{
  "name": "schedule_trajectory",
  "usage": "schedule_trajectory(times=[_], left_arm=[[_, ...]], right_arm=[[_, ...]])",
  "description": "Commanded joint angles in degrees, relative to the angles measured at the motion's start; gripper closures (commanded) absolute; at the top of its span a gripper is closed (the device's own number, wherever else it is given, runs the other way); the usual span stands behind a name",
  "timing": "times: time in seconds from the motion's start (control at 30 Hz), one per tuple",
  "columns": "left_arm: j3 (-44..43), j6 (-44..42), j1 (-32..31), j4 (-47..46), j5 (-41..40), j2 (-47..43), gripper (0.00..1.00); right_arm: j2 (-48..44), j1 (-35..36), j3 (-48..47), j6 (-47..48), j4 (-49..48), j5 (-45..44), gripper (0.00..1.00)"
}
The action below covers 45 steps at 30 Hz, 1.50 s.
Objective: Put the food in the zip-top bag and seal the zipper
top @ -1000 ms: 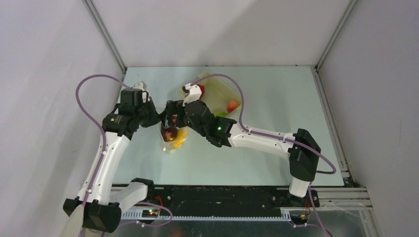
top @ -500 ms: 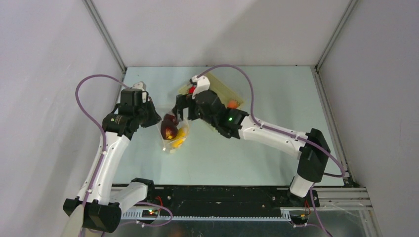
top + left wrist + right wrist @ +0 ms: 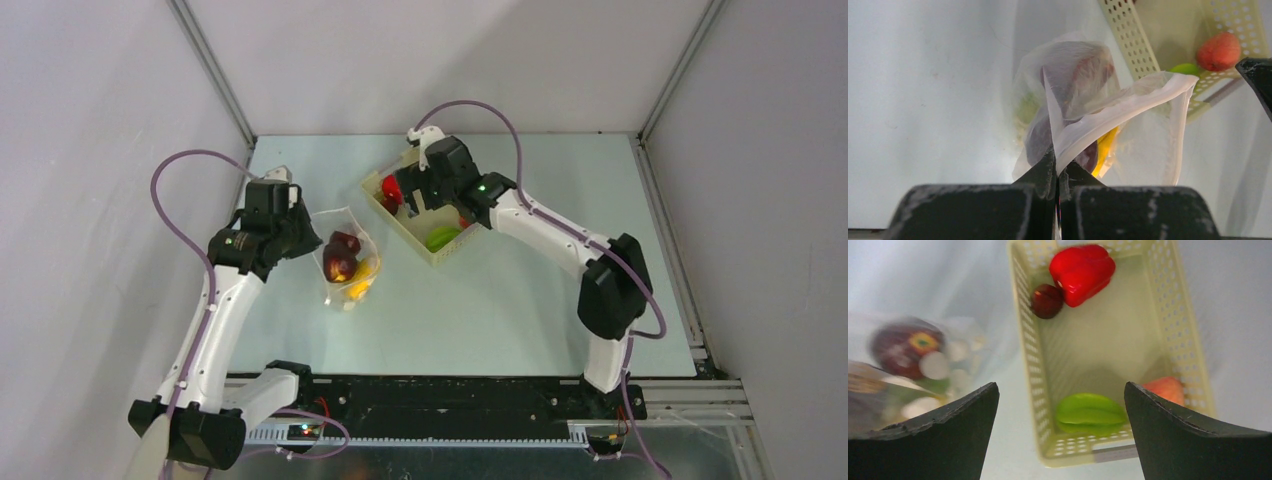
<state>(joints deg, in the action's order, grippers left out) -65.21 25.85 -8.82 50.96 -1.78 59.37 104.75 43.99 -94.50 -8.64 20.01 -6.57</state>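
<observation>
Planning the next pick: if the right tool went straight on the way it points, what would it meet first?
The right tool would probably meet the basket's floor first; depth is unclear, so perhaps the basket's near side wall.

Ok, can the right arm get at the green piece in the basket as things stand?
Probably yes: the right tool hangs open above the basket, and the green piece lies uncovered on its floor, nothing over it.
</observation>
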Motion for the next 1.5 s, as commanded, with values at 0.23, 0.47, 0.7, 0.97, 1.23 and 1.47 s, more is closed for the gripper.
schedule_trajectory(times=[0.23,0.47,0.7,0.97,1.23,1.47], left_arm=[[-1.08,-1.69,0.21,2.10,-10.79,1.48,1.00],[-1.02,-1.86,0.20,2.03,-9.71,2.55,1.00],[-0.97,-1.94,0.14,1.90,-8.34,2.71,1.00],[-0.99,-2.09,0.21,1.61,-6.96,2.50,1.00],[-1.14,-2.13,0.19,1.64,-6.31,2.29,1.00],[-1.15,-2.14,0.21,1.53,-6.22,1.88,1.00]], right_arm=[[11.62,-5.75,-13.49,30.61,17.70,-5.05,0.01],[17.01,-5.18,-17.05,38.29,20.76,-6.50,0.03],[19.60,-3.88,-17.55,42.35,22.39,-12.13,0.09],[22.34,-2.75,-19.16,46.81,25.89,-14.57,0.16],[27.08,-3.70,-24.36,45.82,30.73,-14.95,0.23],[29.16,-4.03,-27.31,45.23,34.52,-13.61,0.25]])
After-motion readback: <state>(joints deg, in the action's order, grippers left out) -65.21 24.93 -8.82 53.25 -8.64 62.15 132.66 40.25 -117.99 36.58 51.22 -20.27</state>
